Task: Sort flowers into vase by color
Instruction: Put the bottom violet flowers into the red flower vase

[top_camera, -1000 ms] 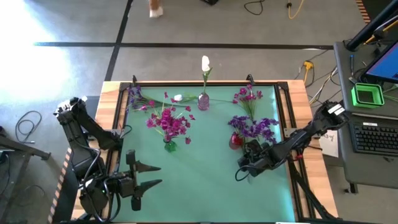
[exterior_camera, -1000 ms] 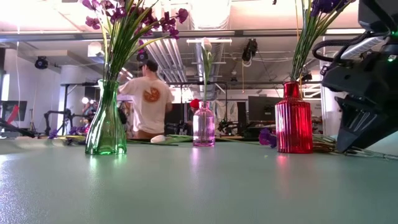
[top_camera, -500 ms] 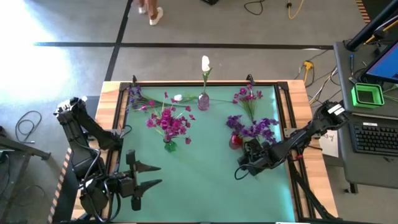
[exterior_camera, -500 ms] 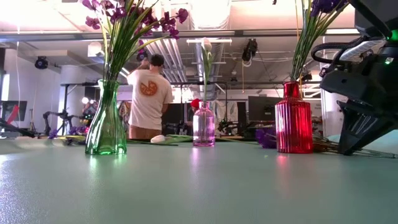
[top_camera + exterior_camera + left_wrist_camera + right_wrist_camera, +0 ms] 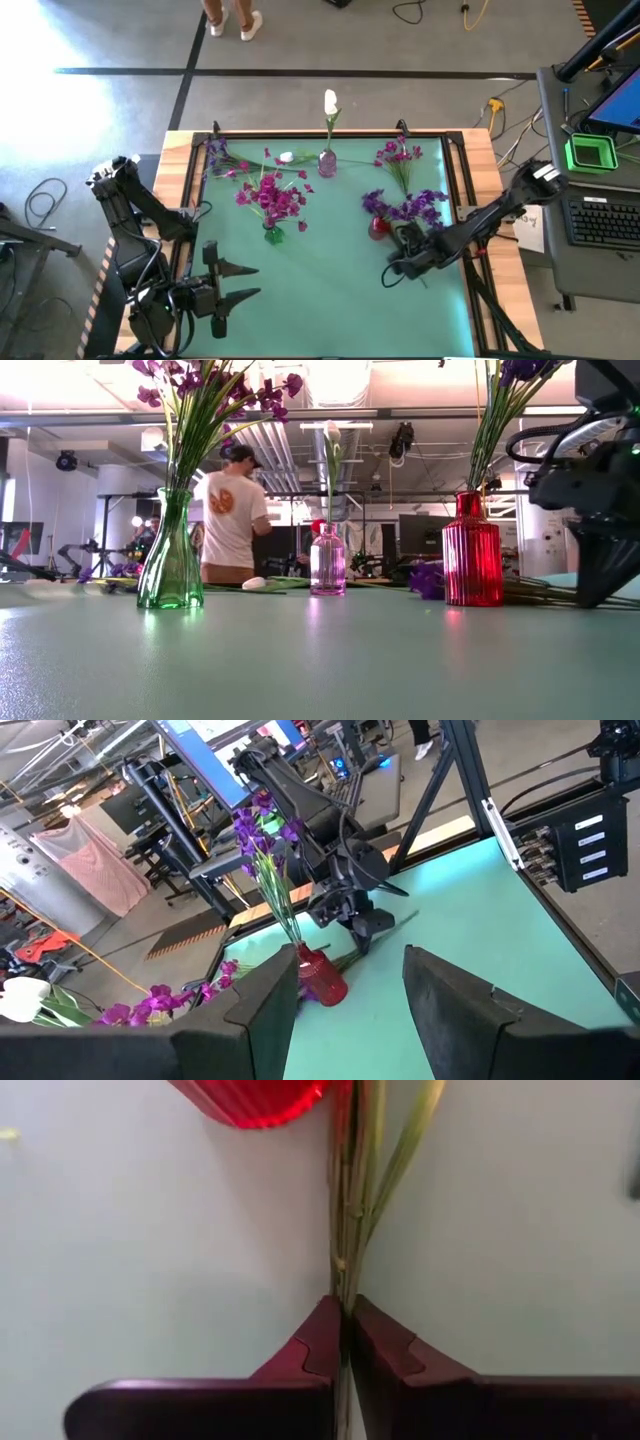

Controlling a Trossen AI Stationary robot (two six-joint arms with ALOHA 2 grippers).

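The right tool (image 5: 343, 1342) is clenched on green stems (image 5: 352, 1220) beside the red vase (image 5: 378, 226). The left tool (image 5: 246, 281) waits released near the desk's (image 5: 330, 300) front-left corner.

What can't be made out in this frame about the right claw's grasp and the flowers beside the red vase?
- Bloom colour of the stems in the right claw: right wrist view cuts them off at its top edge.
- Stem count in the grip: the shut fingers cover them.
- Loose flowers behind the red vase: too small.
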